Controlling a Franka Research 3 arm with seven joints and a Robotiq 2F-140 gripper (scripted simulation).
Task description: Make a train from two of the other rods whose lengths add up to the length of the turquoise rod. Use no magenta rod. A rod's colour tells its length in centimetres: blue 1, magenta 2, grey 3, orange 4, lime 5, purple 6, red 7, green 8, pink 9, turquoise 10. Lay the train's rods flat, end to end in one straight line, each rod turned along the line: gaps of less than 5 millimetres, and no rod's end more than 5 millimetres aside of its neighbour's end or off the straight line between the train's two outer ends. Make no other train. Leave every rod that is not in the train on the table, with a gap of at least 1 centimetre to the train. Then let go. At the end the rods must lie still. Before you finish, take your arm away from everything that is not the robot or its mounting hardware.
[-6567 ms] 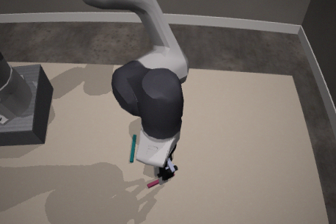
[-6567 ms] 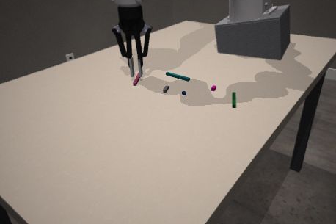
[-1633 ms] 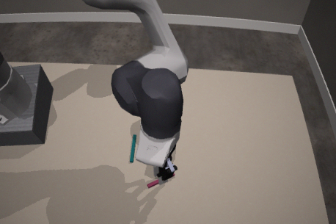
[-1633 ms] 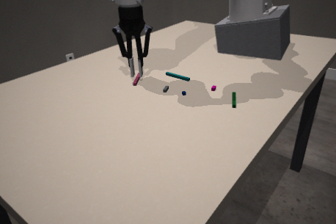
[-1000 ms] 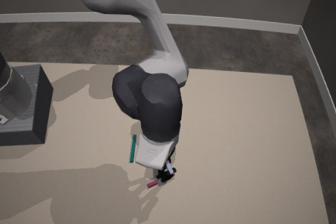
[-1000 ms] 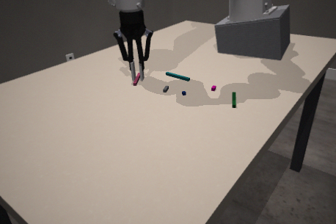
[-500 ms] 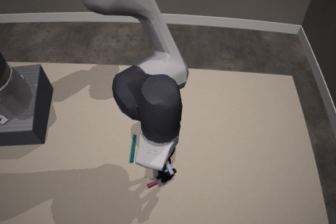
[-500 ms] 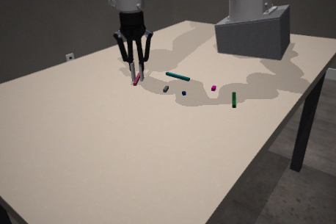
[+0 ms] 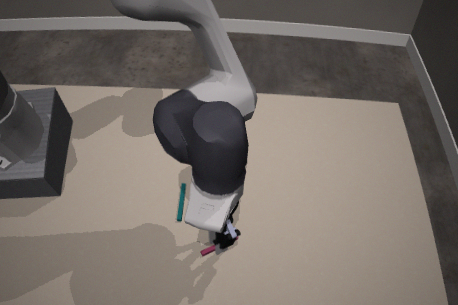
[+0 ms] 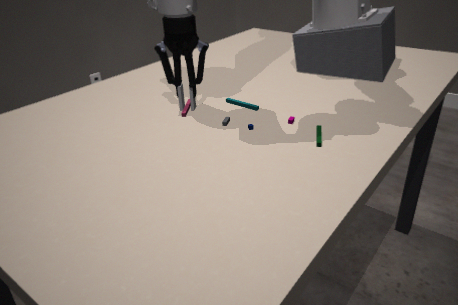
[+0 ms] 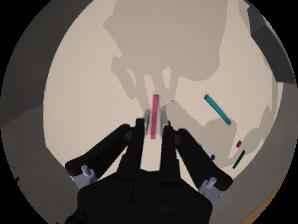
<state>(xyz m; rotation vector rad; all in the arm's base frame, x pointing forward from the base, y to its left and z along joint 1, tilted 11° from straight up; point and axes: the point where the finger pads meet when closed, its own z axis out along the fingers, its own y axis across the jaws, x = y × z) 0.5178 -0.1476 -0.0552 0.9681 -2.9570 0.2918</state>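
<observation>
Pink rod is lying between the fingers of the hand, apparently on the table. Blue rod, its likely partner for matching the turquoise rod, is sitting well apart, so no train is showing. Grey rod is resting between pink and blue, in the exterior view; magenta rod and green rod are lying beyond blue.

An off-centre closing could be risking a twist or shove, one finger meeting pink first. Sideways travel at this height could be dragging pink along, perhaps into grey.

The hand is standing slightly open, its fingers straddling pink with a narrow gap showing on each side. It is gripping nothing.
</observation>
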